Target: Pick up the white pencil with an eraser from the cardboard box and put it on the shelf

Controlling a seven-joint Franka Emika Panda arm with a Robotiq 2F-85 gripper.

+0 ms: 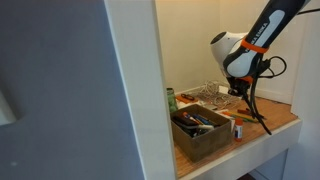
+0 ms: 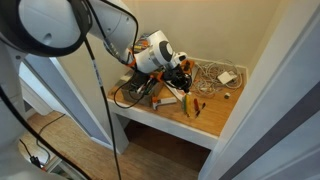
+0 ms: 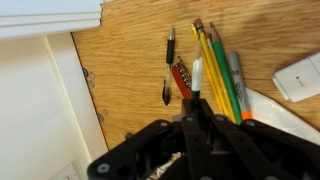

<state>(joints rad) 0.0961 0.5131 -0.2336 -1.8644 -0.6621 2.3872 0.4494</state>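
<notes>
Clearly the hand [image 3: 195, 104] is clamped on the white pencil [image 3: 196, 77] (only a short end shows), held outside the cardboard box [image 1: 203, 138], beside it, over the wooden counter [image 3: 130, 62] where yellow and green pencils [image 3: 212, 62] lie loose.

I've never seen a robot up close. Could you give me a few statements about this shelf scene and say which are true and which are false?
1. The shelf is a wooden board between white walls. True.
2. The cardboard box is empty. False: several pen-like things lie in it.
3. The pincer is wide open and holds nothing. False: in the wrist view it is shut on the white pencil.
4. A yellow pencil and a green pencil lie side by side on the wood. True.
5. A black pen lies on the wood, apart from those pencils. True.
</notes>
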